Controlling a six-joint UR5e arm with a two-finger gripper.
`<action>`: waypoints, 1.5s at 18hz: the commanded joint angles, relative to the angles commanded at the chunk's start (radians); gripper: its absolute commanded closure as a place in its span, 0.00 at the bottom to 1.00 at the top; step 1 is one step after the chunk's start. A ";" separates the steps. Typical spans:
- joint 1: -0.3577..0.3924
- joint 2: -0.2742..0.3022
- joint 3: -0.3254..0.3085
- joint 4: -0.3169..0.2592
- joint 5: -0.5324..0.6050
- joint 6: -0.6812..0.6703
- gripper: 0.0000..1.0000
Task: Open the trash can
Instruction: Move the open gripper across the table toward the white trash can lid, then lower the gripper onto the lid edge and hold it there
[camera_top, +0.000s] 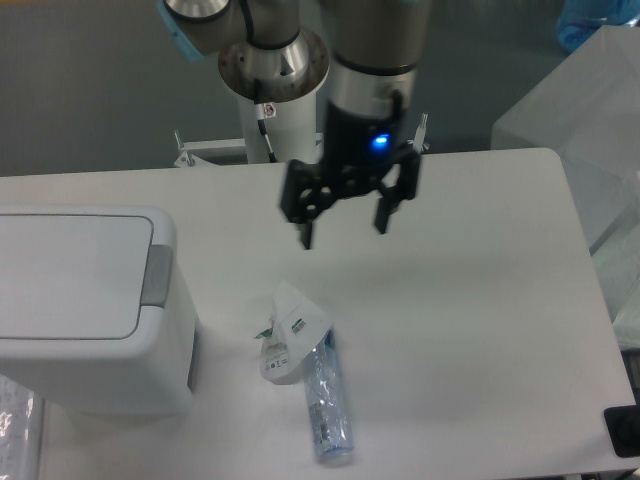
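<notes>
The trash can (80, 310) is a large white boxy bin at the left edge of the table. Its flat white lid (65, 275) is shut, with a grey push tab (156, 275) on its right side. My gripper (343, 230) hangs above the middle of the table, well to the right of the bin and apart from it. Its two black fingers are spread wide and hold nothing.
A crumpled white wrapper (290, 335) and a clear plastic bottle (326, 400) lie on the table below the gripper, right of the bin. The arm's base column (275, 90) stands at the back. Plastic sheeting (590, 110) sits at the right edge.
</notes>
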 joint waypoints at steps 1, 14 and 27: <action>-0.020 0.000 -0.002 0.000 -0.005 -0.011 0.00; -0.111 -0.032 -0.005 0.003 -0.005 -0.015 0.00; -0.117 -0.055 -0.002 0.006 -0.003 -0.014 0.00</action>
